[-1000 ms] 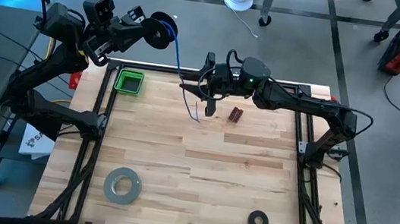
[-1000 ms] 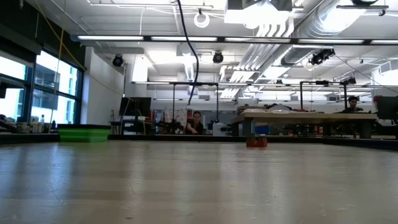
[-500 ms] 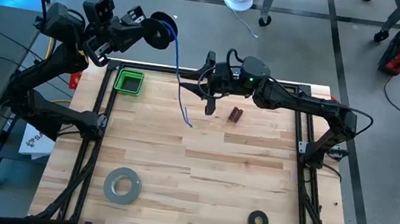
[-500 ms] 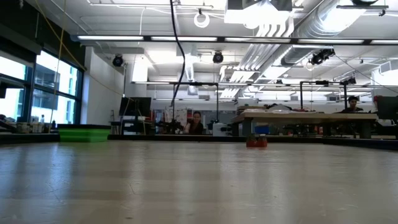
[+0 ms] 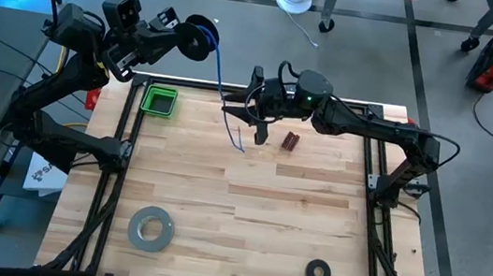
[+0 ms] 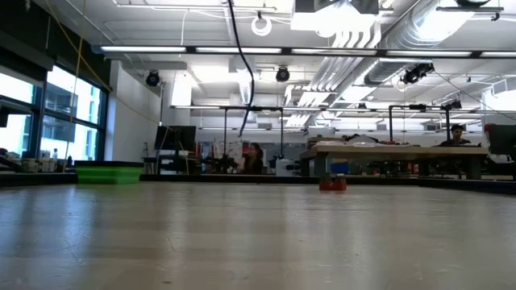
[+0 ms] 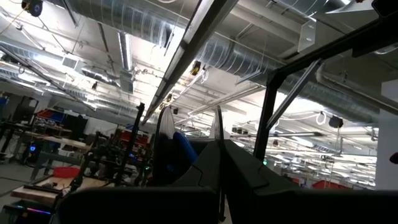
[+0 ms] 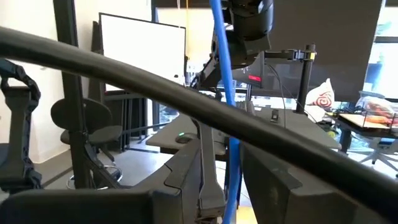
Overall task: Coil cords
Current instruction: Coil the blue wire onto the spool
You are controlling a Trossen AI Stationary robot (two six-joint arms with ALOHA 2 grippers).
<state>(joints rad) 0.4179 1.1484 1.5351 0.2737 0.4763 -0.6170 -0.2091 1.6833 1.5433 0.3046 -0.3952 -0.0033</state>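
- Now, my left gripper [image 5: 186,38] is raised past the table's eleven o'clock corner, closed on the black spool [image 5: 200,36], which carries some blue winding.
- My right gripper [image 5: 252,109] sits near twelve o'clock above the table, fingers part open around the blue cord [image 5: 219,76] that runs down from the spool.
- A short loose tail hangs below my right fingers [image 8: 205,180], over the wood.
- I judge the coiling mostly done; only that tail remains to wind on.
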